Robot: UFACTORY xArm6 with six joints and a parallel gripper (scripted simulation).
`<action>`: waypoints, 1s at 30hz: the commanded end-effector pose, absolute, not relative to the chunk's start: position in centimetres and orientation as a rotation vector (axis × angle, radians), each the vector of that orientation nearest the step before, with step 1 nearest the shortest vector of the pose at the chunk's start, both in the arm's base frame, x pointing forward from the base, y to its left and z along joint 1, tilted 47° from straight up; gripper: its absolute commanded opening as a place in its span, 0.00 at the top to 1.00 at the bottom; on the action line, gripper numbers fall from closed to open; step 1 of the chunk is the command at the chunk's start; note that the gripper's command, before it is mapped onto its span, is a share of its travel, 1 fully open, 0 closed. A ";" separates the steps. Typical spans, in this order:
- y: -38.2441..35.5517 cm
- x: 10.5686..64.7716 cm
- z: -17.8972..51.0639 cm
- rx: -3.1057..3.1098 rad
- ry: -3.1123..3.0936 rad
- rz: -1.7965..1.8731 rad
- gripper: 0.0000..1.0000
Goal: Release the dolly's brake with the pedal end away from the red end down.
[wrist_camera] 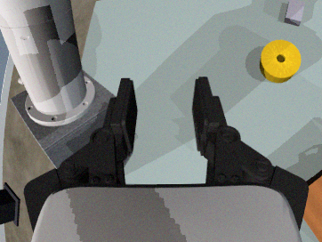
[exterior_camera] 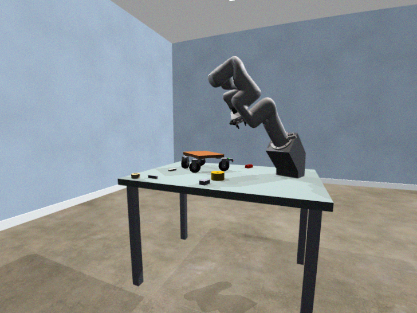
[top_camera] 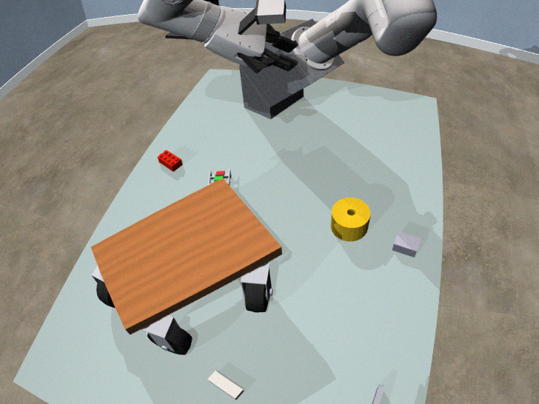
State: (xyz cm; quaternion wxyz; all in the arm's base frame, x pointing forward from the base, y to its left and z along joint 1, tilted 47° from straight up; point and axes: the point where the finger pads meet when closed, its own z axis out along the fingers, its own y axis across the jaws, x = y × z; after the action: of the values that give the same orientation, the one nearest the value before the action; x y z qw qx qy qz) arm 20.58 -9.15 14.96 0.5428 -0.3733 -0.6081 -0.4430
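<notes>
The dolly (top_camera: 186, 251) has an orange wooden deck on black casters and stands on the pale table; it also shows in the side view (exterior_camera: 203, 155). At its far corner the caster's brake pedal (top_camera: 219, 174) sticks out, with a red end farther from the deck and a green end nearer to it. I cannot tell which end is down. My gripper (top_camera: 274, 61) hangs high above the table near the arm's base, far from the pedal. In the wrist view its fingers stand partly apart with nothing between them.
A red brick (top_camera: 169, 160) lies left of the pedal. A yellow cylinder with a hole (top_camera: 350, 218) and a grey block (top_camera: 406, 244) sit to the right. A white bar (top_camera: 225, 384) lies near the front edge. The arm's dark base (top_camera: 272, 93) stands at the back.
</notes>
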 end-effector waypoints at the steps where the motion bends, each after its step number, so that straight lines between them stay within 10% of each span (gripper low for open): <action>1: -8.0 24.0 11.9 -0.982 -1.606 -1.120 1.00; 30: -10.8 36.2 3.3 -1.517 -2.226 -1.170 1.00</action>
State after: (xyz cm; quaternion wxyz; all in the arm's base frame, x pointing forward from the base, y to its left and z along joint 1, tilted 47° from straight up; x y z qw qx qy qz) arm 34.56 -9.65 4.30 0.1631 -0.4938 -0.7452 -0.4175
